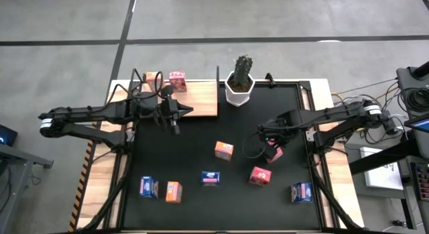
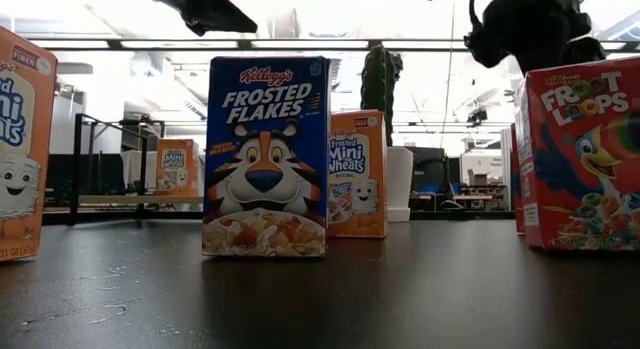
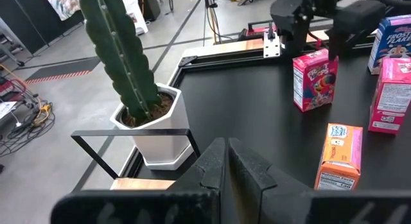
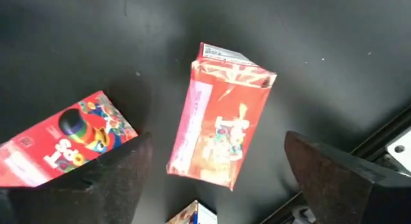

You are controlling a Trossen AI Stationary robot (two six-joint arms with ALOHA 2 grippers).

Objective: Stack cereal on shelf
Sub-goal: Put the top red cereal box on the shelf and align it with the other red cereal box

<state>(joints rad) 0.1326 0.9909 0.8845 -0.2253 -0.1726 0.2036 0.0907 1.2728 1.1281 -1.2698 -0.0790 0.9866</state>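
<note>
My right gripper (image 4: 217, 153) points down, open, over a pink-red cereal box (image 4: 221, 131) that stands on the black mat right of centre (image 1: 273, 153). One finger is on each side of the box, clear of it. My left gripper (image 3: 226, 165) hangs shut and holding nothing above the front edge of the shelf (image 1: 198, 98), a light-wood board at the far left. An orange box (image 1: 153, 78) and a pink-red box (image 1: 177, 80) stand on the shelf. More boxes stand on the mat: orange (image 1: 224, 150), blue (image 1: 210, 178), pink-red (image 1: 260, 175).
A cactus in a white pot (image 1: 240, 86) stands at the far edge, just right of the shelf. Near the front edge stand a blue box (image 1: 148, 187), an orange box (image 1: 173, 192) and another blue box (image 1: 301, 192). Black posts (image 3: 128, 137) rim the shelf.
</note>
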